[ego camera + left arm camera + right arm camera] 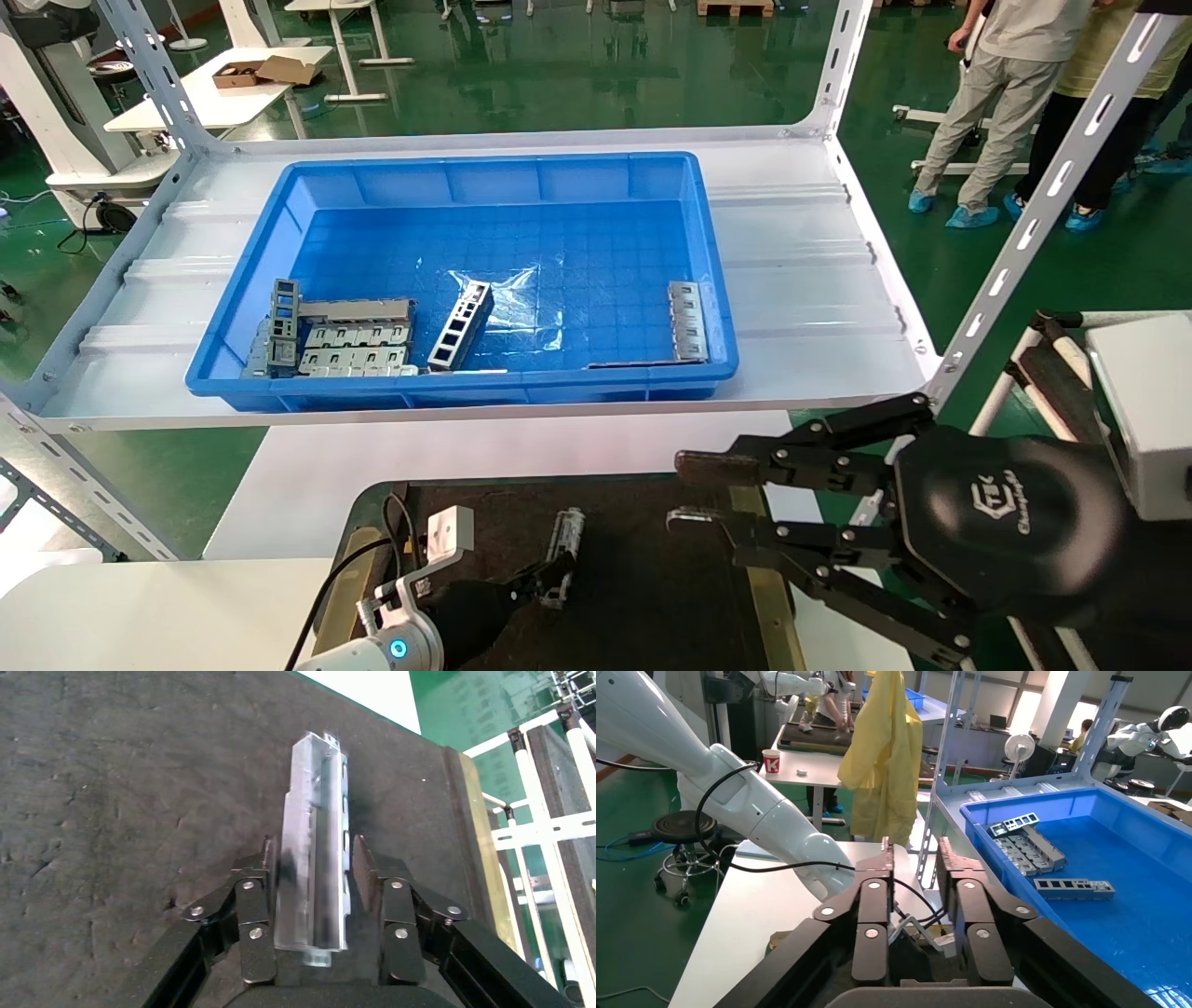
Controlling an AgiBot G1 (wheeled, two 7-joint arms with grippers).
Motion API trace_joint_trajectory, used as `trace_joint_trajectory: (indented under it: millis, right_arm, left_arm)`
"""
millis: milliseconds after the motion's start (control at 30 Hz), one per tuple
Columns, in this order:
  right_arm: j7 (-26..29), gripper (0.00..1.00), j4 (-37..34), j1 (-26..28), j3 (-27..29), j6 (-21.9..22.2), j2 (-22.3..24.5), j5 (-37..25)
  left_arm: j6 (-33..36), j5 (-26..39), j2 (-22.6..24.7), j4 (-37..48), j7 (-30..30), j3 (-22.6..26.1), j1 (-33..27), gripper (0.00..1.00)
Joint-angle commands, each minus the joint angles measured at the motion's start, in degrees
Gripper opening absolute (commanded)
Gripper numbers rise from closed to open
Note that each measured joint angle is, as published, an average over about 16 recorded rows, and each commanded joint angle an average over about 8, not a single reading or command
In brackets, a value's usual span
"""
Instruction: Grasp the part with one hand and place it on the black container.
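The part (313, 832), a slim grey metal channel with cutouts along one side, lies lengthwise on the black container (126, 811). My left gripper (313, 846) is low over the container, open, with a finger on each side of the part. One finger touches it and a narrow gap shows at the other. In the head view the part (565, 539) sits near the container's (652, 578) middle, just beyond my left gripper (557, 582). My right gripper (680, 489) hovers open and empty over the container's right edge.
The large blue bin (466, 387) stands on the white shelf behind, holding a ladder-like strip (461, 326), flat tabbed plates (358, 347) and another grey piece (687, 320). Slanted shelf posts rise at both sides. People stand at the far right.
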Motion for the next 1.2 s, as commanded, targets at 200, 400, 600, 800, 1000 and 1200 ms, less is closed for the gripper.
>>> trace_joint_trajectory:
  millis: [200,400,600,800,1000,1200]
  right_arm:
    - [0.0,1.0,0.0,0.0,0.0,0.0,0.0,0.0]
    - [0.0,1.0,0.0,0.0,0.0,0.0,0.0,0.0]
    - [0.0,1.0,0.0,0.0,0.0,0.0,0.0,0.0]
    - [0.0,1.0,0.0,0.0,0.0,0.0,0.0,0.0]
    - [0.0,1.0,0.0,0.0,0.0,0.0,0.0,0.0]
    - [0.0,1.0,0.0,0.0,0.0,0.0,0.0,0.0]
  left_arm:
    - [0.3,0.8,-1.1,-2.2,0.5,0.4,-0.8,1.0]
    - [2.7,2.6,-4.2,-6.2,3.4,0.6,-1.7,1.0]
    - [8.7,3.4,-8.8,-10.5,9.1,-0.6,-2.4,1.0]
    - [17.5,1.9,-12.8,-13.4,18.0,-3.5,-3.0,1.0]
    - [28.4,-2.2,-15.5,-12.6,27.7,-7.0,-3.9,1.0]
    - [39.8,-6.1,-17.5,-9.6,36.4,-10.0,-6.1,1.0]
